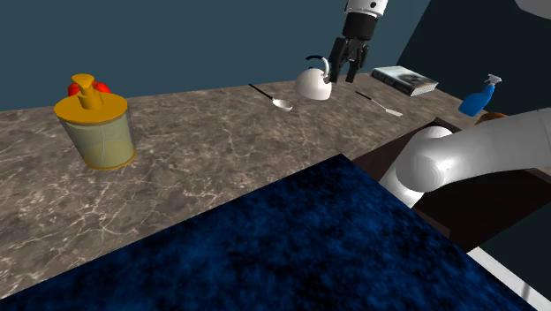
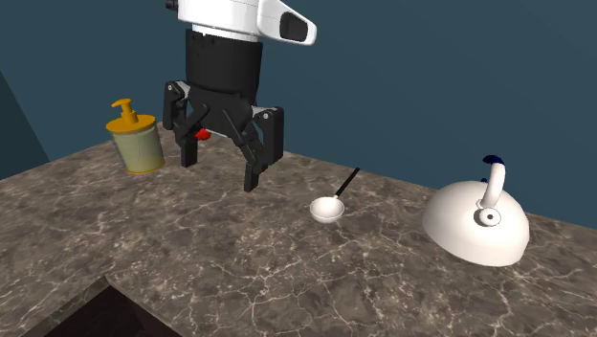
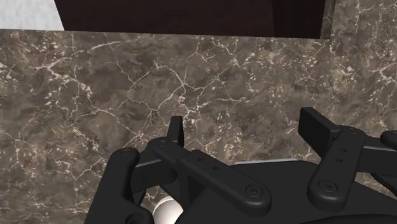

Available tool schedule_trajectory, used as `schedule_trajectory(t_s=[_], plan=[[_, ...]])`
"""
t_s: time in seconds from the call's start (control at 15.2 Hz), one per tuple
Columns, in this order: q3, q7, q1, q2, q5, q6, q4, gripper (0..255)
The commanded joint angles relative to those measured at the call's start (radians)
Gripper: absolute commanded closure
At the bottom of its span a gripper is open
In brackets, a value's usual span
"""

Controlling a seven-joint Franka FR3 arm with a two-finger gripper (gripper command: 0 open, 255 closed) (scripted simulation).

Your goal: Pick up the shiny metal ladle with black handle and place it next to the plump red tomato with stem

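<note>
The ladle (image 1: 280,103) lies on the marble counter (image 1: 212,150), its pale bowl toward the counter's middle and its thin black handle pointing to the far wall. In the second exterior view the ladle (image 2: 328,209) rests just right of my gripper (image 2: 218,170). My gripper (image 1: 345,78) hangs open above the counter with nothing between its fingers, right of the ladle in the shoulder view. The red tomato (image 1: 101,87) peeks out behind a yellow soap dispenser (image 1: 95,124) at the far left. A bit of the tomato (image 2: 201,134) shows behind the fingers. In the wrist view the fingers (image 3: 176,130) stand wide apart over bare marble.
A white kettle (image 1: 313,84) stands just behind my gripper; it is the white kettle (image 2: 476,225) at the second exterior view's right. A small utensil (image 1: 381,106), a book (image 1: 404,79) and a blue spray bottle (image 1: 481,97) lie toward the shoulder view's right. The dark blue stand (image 1: 291,247) fills the foreground.
</note>
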Motion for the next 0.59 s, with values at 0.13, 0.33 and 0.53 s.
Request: schedule_trajectory(t_s=[0.13, 0.33, 0.53], plan=[[-0.006, -0.011, -0.004, 0.047, -0.007, 0.072, -0.011, 0], [-0.015, -0.026, -0.011, 0.126, -0.014, 0.179, -0.016, 0], [-0.026, -0.040, -0.016, 0.212, -0.019, 0.281, -0.009, 0]])
